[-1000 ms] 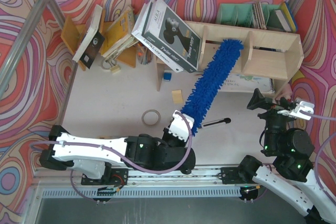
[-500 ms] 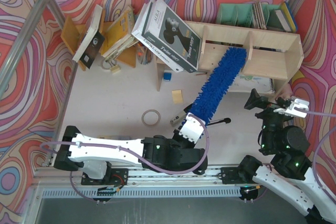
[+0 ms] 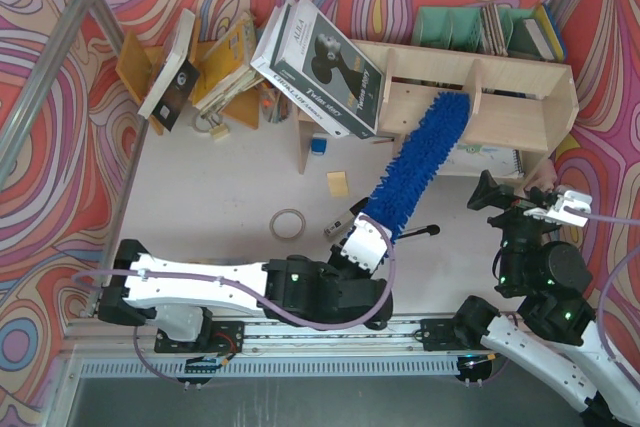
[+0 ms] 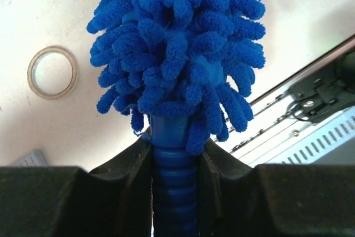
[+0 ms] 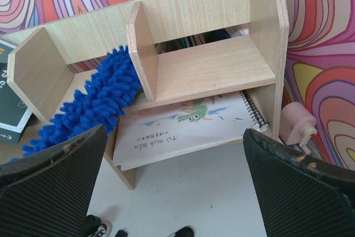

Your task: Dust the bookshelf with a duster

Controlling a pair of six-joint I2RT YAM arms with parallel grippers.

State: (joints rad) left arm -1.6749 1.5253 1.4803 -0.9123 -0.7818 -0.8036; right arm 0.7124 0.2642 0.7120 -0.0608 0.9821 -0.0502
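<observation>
In the top view, the left hand [image 3: 372, 231] was pressed together on the short handle of the duster [image 3: 415, 162]. The blue head reached up and to the right, over the tabletop [image 3: 230, 177]. Its far end lay inside the middle compartment of the bookshelf [image 3: 515, 117], between two upright dividers. A big book [image 3: 320, 67] leaned on the left end of the shelf, just beside the duster. The right hand [image 3: 525, 202] waited near the right end of the shelf, apart from it and holding nothing.

In the left wrist view, the dark fingers [image 4: 130, 170] pinched the ribbed blue handle from both sides, just under the fluffy head. A tape roll [image 4: 52, 72] lay on the tabletop to one side.

In the right wrist view, the two fingers [image 5: 50, 192] of the right hand were spread wide, with only free space between them. The duster lay on the shelf board to the left of a divider. A spiral notebook [image 5: 183, 126] lay under the right compartment.

I judge that the dusting of the middle compartment was in hand. The other compartments and the top board probably remained to be done. The next move would call for a sideways sweep along the board with the same firm grip. The head should stay low against the wood and not push against the leaning book or the divider.
</observation>
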